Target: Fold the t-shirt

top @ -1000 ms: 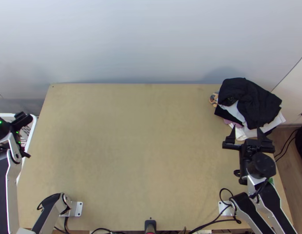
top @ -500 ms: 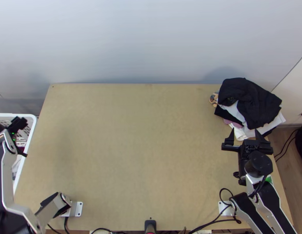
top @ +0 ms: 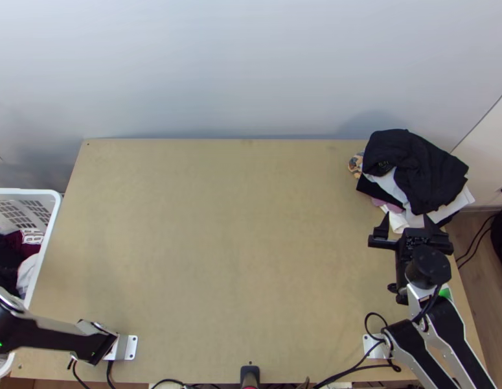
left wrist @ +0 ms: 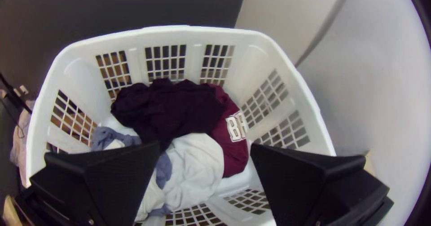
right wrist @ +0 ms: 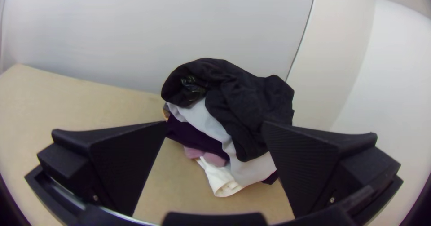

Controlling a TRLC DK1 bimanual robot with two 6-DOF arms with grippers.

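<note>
My right gripper [top: 407,227] stands open at the near side of a clothes pile in the top view, nothing between its fingers. In the right wrist view the right gripper [right wrist: 214,125] is open, with the bunched black garment [right wrist: 242,104] beyond it, on top of grey, purple and white cloth. My left gripper [left wrist: 205,147] is open in the left wrist view, above a white basket [left wrist: 287,68]. Inside lie a bunched dark garment [left wrist: 175,109], a maroon one with white letters [left wrist: 231,136] and a whitish one [left wrist: 197,163]. Which is the t-shirt, I cannot tell.
The light wooden table [top: 231,246] spreads between the arms. A pale wall [top: 238,65] rises behind it. At the near edge stands a small black mount [top: 249,373], with cables close to both arm bases. The basket is beside the table's left edge.
In the top view the left arm has swung down and to the left, uncovering the basket and its clothes. The right arm has shifted very slightly; the clothes pile is unchanged.
</note>
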